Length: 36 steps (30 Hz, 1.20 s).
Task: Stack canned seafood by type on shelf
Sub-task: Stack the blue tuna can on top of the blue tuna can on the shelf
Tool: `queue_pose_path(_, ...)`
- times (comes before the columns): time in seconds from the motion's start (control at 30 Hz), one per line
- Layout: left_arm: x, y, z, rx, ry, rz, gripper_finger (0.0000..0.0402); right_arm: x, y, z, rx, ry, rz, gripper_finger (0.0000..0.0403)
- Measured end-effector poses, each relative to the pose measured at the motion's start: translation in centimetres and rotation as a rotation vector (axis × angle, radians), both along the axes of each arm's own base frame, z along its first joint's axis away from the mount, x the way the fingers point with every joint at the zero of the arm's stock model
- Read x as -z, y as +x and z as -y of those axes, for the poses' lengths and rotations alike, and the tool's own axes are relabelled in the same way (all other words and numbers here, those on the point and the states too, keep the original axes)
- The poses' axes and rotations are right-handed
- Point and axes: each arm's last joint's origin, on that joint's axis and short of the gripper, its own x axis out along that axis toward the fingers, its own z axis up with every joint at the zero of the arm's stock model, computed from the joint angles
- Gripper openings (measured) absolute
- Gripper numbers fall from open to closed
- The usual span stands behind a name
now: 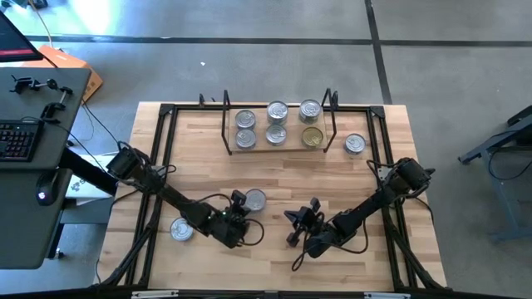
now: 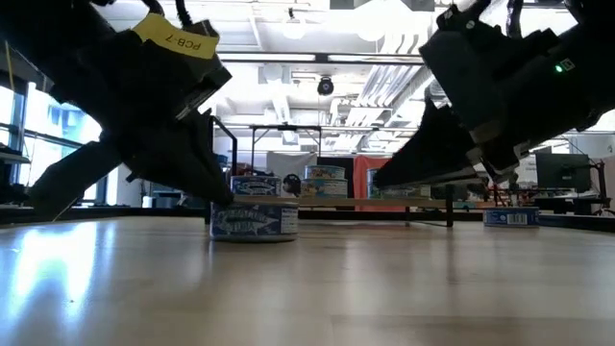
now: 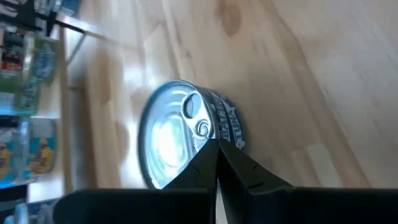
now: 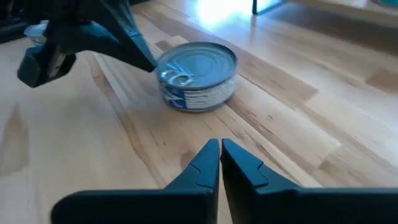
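Seen from above, the shelf (image 1: 278, 143) at the table's (image 1: 274, 170) far edge carries six tins, five silver-lidded and one gold-lidded tin (image 1: 312, 137), with another tin (image 1: 355, 144) just beside its right end. The left gripper (image 1: 239, 202) sits at a silver tin (image 1: 254, 200) mid-table, and one more tin (image 1: 181, 230) lies beside the left arm. The right gripper (image 1: 304, 215) is near the table's middle, apart from the tins.

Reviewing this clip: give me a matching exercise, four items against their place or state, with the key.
1. left gripper
2. right gripper
3. gold-lidded tin
4. tin beside the shelf

A. on the shelf board, at its right end
B. on the tabletop, right of the wire frame
C. shut, tips against a silver tin
D. shut, empty, over bare wood

Pairs: 1-C, 2-D, 3-A, 4-B
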Motion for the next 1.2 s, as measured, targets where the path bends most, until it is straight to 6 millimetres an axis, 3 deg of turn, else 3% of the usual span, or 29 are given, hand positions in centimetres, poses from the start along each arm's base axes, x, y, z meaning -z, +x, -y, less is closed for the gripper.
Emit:
queue_pose_path(0.27,-1.5,0.7,0.5,-0.013,0.009,-0.035,0.0009,-0.6,0.9,0.4,-0.022,-0.038,0.026,0.0121)
queue_pose_path(0.4,-1.3,0.7,0.3,0.003,-0.067,-0.079,0.0042,-0.5,1.3,1.1,-0.036,-0.029,0.007,0.0182)
queue_pose_path(0.5,-1.1,0.8,-0.1,-0.005,-0.124,-0.102,0.0074,-0.5,1.7,1.4,-0.073,0.014,-0.008,0.0206)
queue_pose_path(0.7,-0.9,1.4,-0.9,0.024,-0.167,-0.153,0.0117,-0.9,2.3,1.3,-0.183,0.03,-0.005,0.0213)
queue_pose_path(0.93,-1.0,2.0,-1.5,0.038,-0.125,-0.125,0.0113,-1.9,2.6,0.4,-0.285,-0.079,0.048,0.0212)
queue_pose_path(1.2,-0.1,2.5,-3.3,0.016,-0.191,-0.161,0.01,-2.0,2.6,0.2,-0.31,-0.113,0.046,0.0212)
